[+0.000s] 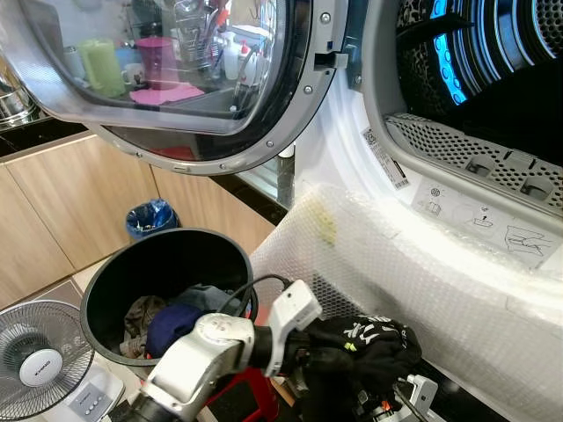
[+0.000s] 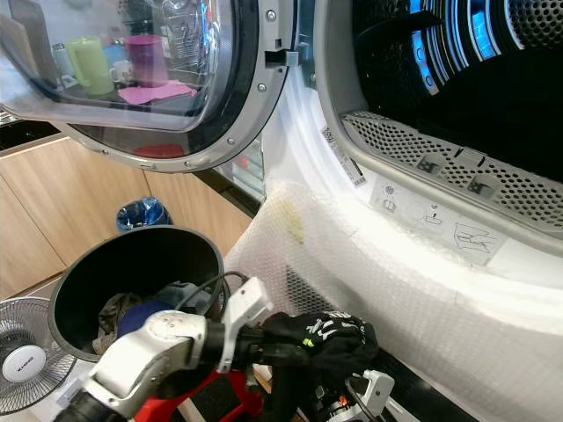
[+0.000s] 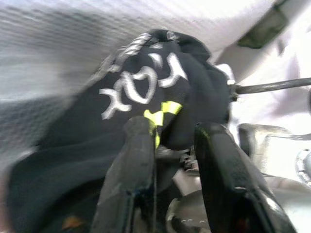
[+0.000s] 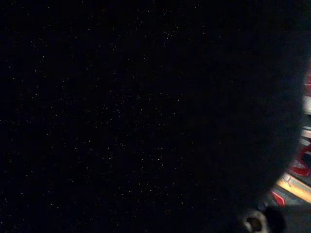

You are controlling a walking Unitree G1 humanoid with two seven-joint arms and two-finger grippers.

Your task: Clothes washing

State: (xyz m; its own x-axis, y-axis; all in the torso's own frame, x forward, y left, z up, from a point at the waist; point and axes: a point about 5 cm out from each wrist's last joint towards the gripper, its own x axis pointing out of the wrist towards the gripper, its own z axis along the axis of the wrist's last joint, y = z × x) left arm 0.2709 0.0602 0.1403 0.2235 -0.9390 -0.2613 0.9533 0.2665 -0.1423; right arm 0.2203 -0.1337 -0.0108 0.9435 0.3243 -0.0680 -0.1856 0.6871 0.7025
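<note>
The left arm (image 1: 198, 365) is showing a rounded silver shell with a circular joint cap, and a white angular bracket (image 1: 290, 316) is sitting at its wrist. A thin black cable (image 1: 251, 290) is looping over that wrist. The left end effector (image 3: 175, 165) is showing two long, glossy black fingers (image 3: 131, 179).

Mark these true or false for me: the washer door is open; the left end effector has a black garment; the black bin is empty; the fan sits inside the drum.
1. The washer door is open. True.
2. The left end effector is gripping a black garment with white lettering. True.
3. The black bin is empty. False: clothes lie in its bottom.
4. The white fan sits inside the drum. False: it stands on the floor beside the bin.
</note>
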